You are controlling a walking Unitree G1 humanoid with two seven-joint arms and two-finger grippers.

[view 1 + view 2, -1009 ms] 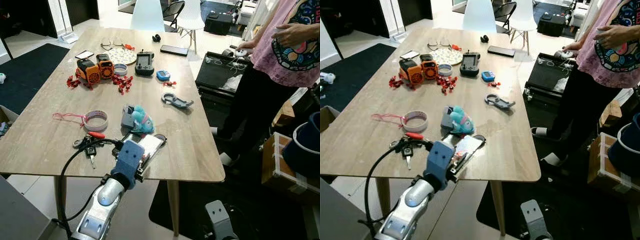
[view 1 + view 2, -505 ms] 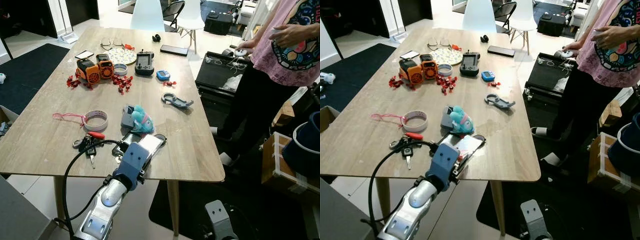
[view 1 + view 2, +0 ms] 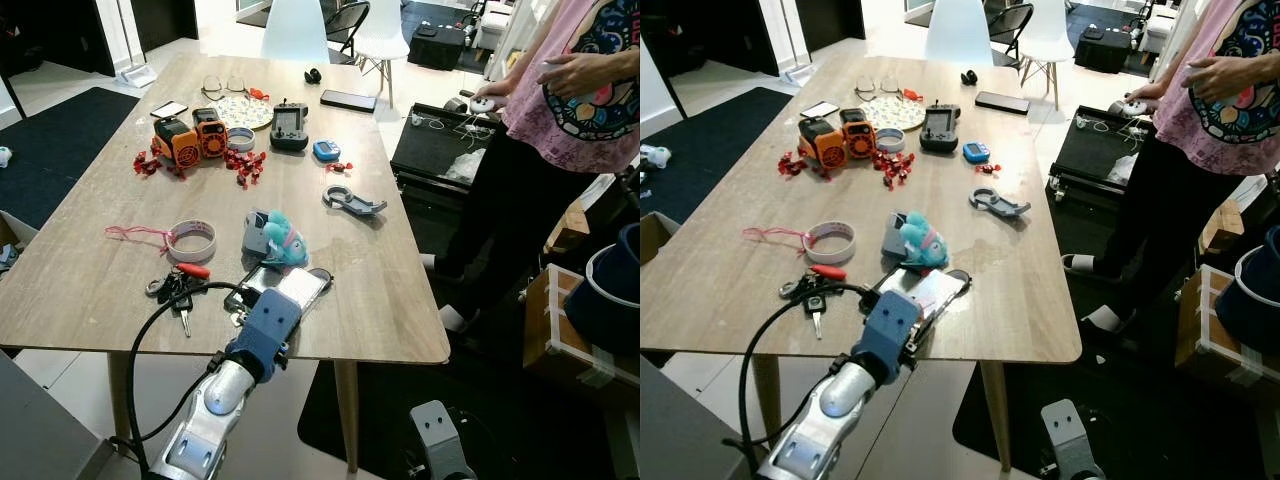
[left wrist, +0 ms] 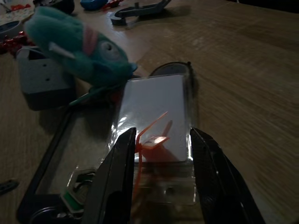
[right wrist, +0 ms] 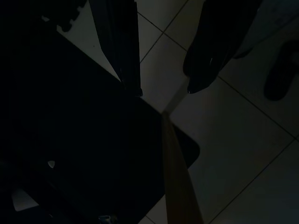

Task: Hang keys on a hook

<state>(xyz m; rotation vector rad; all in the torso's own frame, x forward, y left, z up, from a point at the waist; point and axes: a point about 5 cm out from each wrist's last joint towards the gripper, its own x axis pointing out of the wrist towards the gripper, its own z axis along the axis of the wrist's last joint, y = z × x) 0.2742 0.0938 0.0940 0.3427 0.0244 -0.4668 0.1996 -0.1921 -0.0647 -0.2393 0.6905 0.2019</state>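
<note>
Left eye view: starting at the left of the wooden table [image 3: 90, 270], there is a roll of tape [image 3: 192, 241] with a pink cord trailing off it, and just in front of it, near the front edge, the bunch of keys [image 3: 172, 293]. The bunch lies flat on the wood, a red-handled piece on top, and one dark-headed key stretches its long axis toward the front edge, blade tip pointing at the robot. A grey hook can be picked out in these pictures.

Moving right, the left gripper [image 4: 161, 154] is over the front edge of the table, just right of the keys and apart from them. In the left wrist view its two black fingers [image 4: 117, 182] stand spread, one on each side of a clear plastic packet [image 4: 156, 140] with a white card inside and an orange tie on it. No print can be read on the card. Just beyond the packet lies a teal plush toy [image 3: 284, 240] against a grey block [image 3: 256, 234].

Further right, the grey carabiner-like hook [image 3: 352, 202] lies on the wood. At the far right a person in a pink patterned shirt [image 3: 570, 90] stands beside the table; no lettering on it is legible.

The right gripper [image 5: 161, 56] hangs over a dim tiled floor [image 5: 233, 140], fingers parted and holding nothing.
</note>
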